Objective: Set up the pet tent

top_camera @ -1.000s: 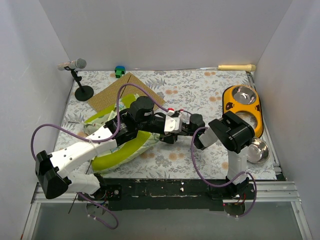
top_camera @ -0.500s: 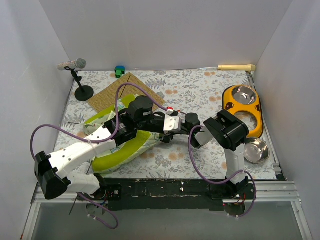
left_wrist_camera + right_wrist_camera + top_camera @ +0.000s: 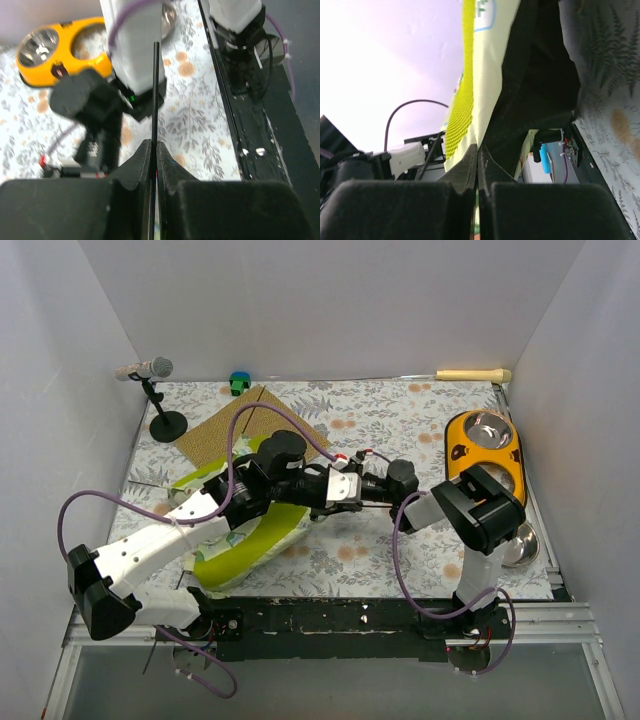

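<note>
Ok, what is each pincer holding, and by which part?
Left pincer: the thin black pole, its length jutting past the tips. Right pincer: the fabric edge of the pet tent.

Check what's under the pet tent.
The floral table cover and the brown mat show around the pet tent. In the right wrist view its black underside looks raised off the cover. Anything beneath the flat part is hidden by fabric and the left arm.

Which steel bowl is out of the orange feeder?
The loose bowl on the tablecloth, beside the feeder's near end; the other bowl sits in its far ring.
</note>
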Action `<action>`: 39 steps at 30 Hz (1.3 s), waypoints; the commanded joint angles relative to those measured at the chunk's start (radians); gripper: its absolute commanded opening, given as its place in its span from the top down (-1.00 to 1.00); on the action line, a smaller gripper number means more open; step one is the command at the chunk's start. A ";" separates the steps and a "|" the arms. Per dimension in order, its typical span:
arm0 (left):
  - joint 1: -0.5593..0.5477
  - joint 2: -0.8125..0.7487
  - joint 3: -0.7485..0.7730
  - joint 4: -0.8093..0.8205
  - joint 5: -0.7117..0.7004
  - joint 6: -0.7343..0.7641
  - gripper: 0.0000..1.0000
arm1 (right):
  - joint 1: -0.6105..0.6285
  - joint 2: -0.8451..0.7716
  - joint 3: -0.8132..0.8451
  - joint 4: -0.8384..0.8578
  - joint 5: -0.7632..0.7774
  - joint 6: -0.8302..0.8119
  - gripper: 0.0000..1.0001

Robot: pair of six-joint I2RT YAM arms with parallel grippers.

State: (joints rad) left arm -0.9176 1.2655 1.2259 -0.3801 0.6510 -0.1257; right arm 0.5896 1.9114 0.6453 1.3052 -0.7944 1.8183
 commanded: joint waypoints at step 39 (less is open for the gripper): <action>0.137 0.081 -0.111 -0.353 -0.083 -0.103 1.00 | -0.297 -0.583 0.053 -1.247 -0.109 -1.142 0.97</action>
State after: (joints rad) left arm -0.8074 1.3273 1.1358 -0.6285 0.6182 -0.1986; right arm 0.3031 1.3815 0.6453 0.1368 -0.9535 0.7712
